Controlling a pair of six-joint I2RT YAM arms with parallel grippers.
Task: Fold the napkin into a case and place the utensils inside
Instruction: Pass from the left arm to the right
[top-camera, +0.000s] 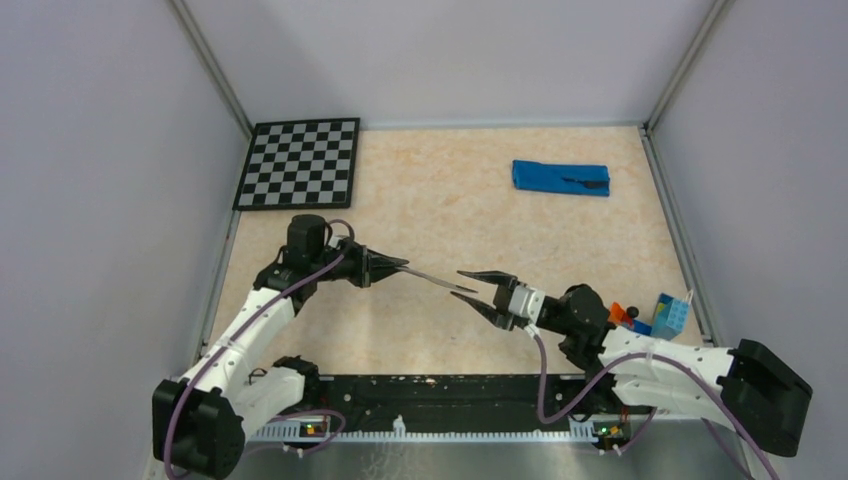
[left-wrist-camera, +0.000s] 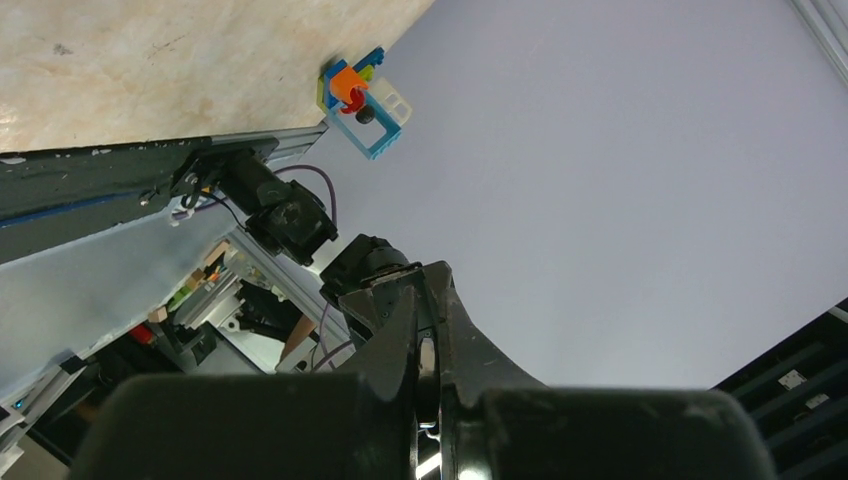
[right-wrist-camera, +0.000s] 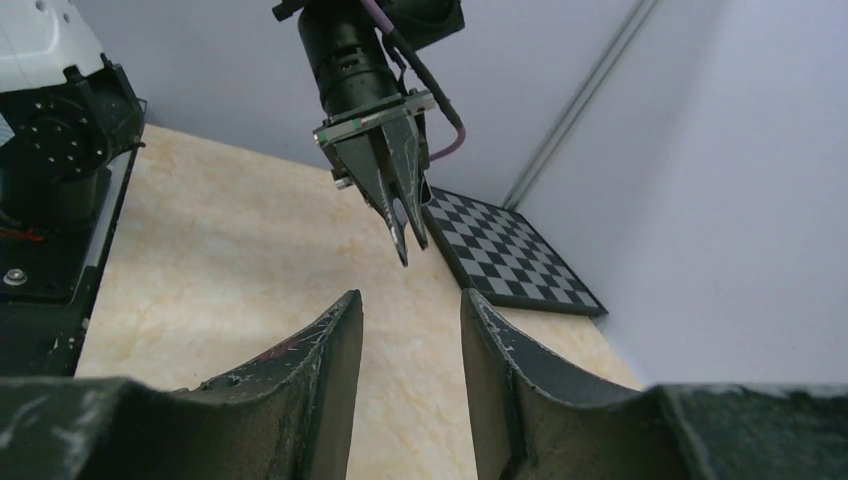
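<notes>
Tapered black right tool (top-camera: 464, 287), slim grey knife (top-camera: 435, 279)

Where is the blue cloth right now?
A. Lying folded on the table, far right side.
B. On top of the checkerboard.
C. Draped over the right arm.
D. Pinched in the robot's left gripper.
A: the folded blue napkin lies flat on the table toward its far right corner, apart from the checkerboard.

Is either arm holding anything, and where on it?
The left gripper pinches the pale knife by one end. The right gripper, fingers open, hovers near the other end.
</notes>
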